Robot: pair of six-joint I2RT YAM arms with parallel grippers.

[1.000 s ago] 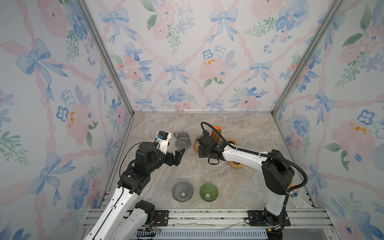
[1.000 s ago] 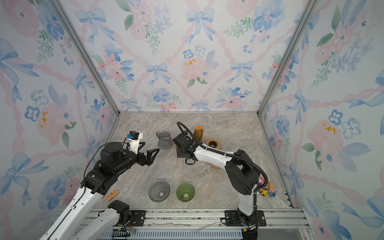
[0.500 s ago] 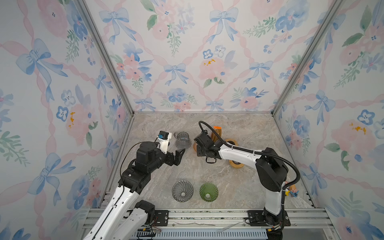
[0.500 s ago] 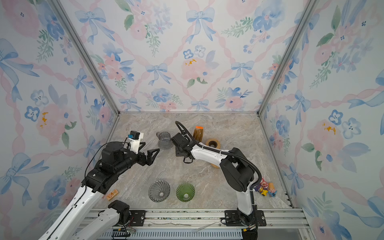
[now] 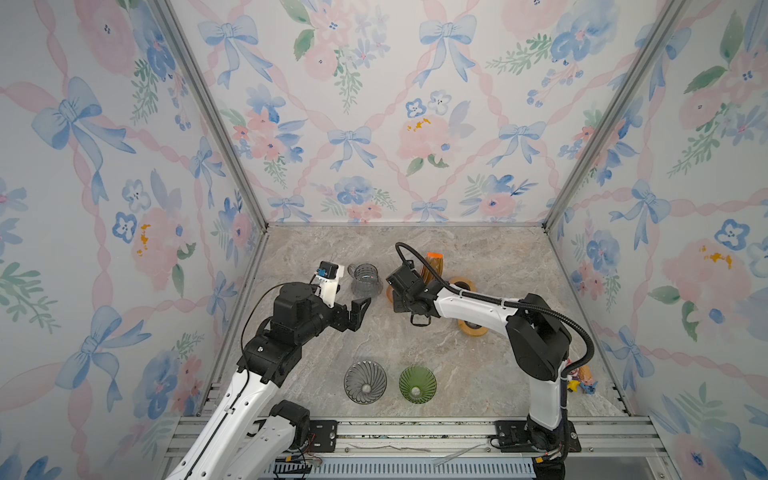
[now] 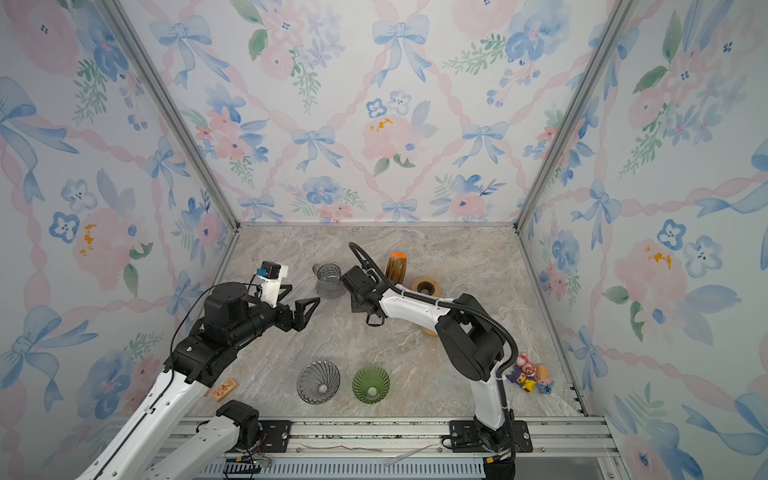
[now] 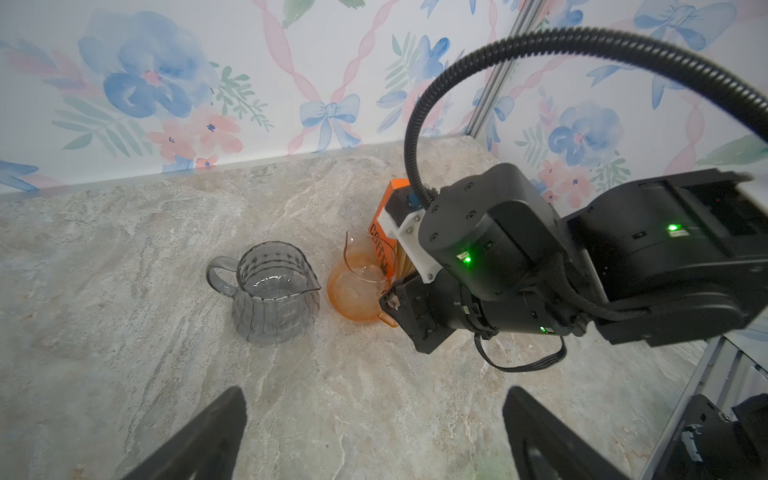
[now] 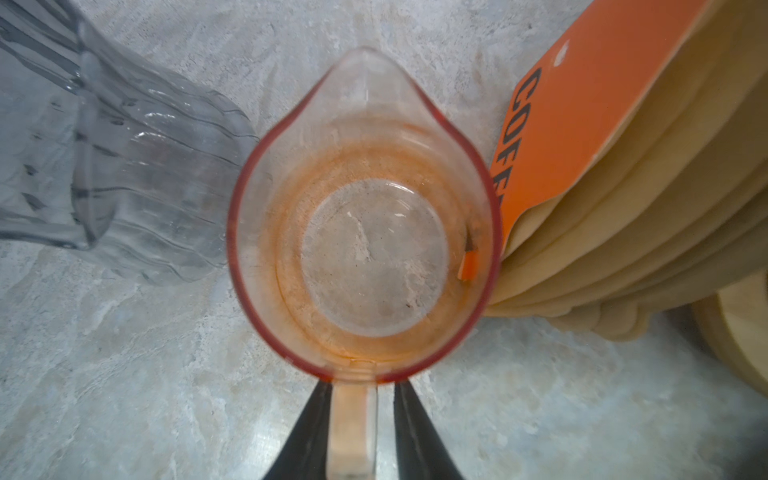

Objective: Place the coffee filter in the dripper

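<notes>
A marble-patterned tabletop [image 5: 478, 257] lies boxed in on three sides by walls [image 5: 374, 104] papered with blue bows and pink flowers, joined at bare metal corner posts. Toward the back stands an orange pitcher [image 8: 365, 232], see-through and upright. A pack of brown coffee filters [image 8: 623, 208] under an orange label touches one side of the orange pitcher; a grey pitcher [image 5: 365, 280] stands just beside it on the opposite side. A roll of tape [image 5: 462, 284] lies near it, beyond the filters. A grey dripper [image 5: 365, 381] and a green dripper [image 5: 417, 384] sit side by side, mouths up, well apart from the orange pitcher, toward the arms' bases.

The right arm stretches low across the table. Its right gripper [image 8: 362, 386] has a finger on either side of the orange pitcher's handle: one lies against it, and a sliver of table shows beside the other, so whether the hold is firm cannot be told. The left gripper [image 7: 374, 409] hovers near the orange pitcher on the grey pitcher's side, fingers spread wide, holding nothing.
</notes>
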